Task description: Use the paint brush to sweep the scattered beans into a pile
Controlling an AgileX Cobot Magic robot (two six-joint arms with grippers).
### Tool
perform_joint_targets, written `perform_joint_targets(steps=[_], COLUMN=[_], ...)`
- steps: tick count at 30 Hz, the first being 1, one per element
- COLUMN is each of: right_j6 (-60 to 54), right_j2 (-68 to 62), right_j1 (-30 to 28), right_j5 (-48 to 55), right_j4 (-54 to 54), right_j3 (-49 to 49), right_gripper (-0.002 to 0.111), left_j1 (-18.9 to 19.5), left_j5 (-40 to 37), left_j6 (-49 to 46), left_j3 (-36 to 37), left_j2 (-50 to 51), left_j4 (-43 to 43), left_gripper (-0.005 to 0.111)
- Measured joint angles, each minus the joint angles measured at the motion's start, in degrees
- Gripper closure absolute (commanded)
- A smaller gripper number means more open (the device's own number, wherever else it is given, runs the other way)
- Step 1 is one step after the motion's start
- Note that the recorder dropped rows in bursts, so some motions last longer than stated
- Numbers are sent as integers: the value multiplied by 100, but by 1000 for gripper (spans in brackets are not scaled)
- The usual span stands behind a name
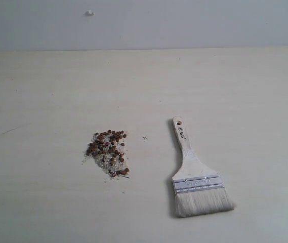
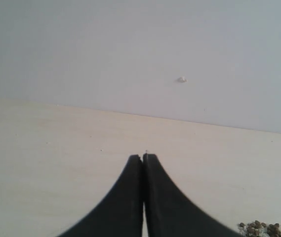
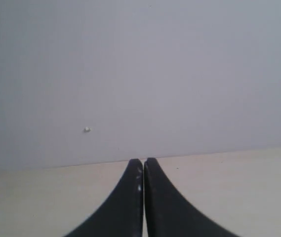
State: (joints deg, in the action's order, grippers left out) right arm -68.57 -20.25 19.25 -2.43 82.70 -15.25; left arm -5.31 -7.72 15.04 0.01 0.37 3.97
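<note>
The beans (image 1: 108,151) lie gathered in a small pile with white grains on the pale table, left of centre in the exterior view. To their right the paint brush (image 1: 194,174) lies flat, handle pointing away, whitish bristles toward the front edge. Neither arm shows in the exterior view. My left gripper (image 2: 143,157) is shut with nothing between its black fingers, and a corner of the beans (image 2: 261,229) shows beside it. My right gripper (image 3: 143,161) is also shut and empty, facing the wall above the table.
The pale wooden table (image 1: 57,91) runs back to a grey wall (image 1: 184,20) with a small white knob (image 1: 89,13). A tiny cross mark (image 1: 145,137) sits between pile and brush.
</note>
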Motion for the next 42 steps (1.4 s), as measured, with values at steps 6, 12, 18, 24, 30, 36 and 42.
perform_joint_targets(steps=[6, 12, 18, 24, 30, 36, 42], right_j6=[-13, 490, 3007, 5089, 6380, 6857, 7211], right_j2=[11, 208, 878, 1525, 1870, 1959, 1952], right_j1=[0, -273, -650, -997, -1070, -1070, -1070], right_j5=[-166, -346, -314, 476, 1251, 1605, 1672], right_j4=[-159, -1277, -3861, -6523, -7874, -8074, -8110], right_j3=[187, 646, 1025, 1097, 1097, 1097, 1296], right_gripper=[108, 108, 108, 108, 108, 108, 108], left_j1=[0, 0, 0, 0, 0, 0, 0], left_j5=[0, 0, 0, 0, 0, 0, 0], left_j6=[0, 0, 0, 0, 0, 0, 0], left_j3=[0, 0, 0, 0, 0, 0, 0], left_j2=[0, 0, 0, 0, 0, 0, 0], left_j4=[0, 0, 0, 0, 0, 0, 0], left_gripper=[107, 107, 107, 107, 107, 107, 107])
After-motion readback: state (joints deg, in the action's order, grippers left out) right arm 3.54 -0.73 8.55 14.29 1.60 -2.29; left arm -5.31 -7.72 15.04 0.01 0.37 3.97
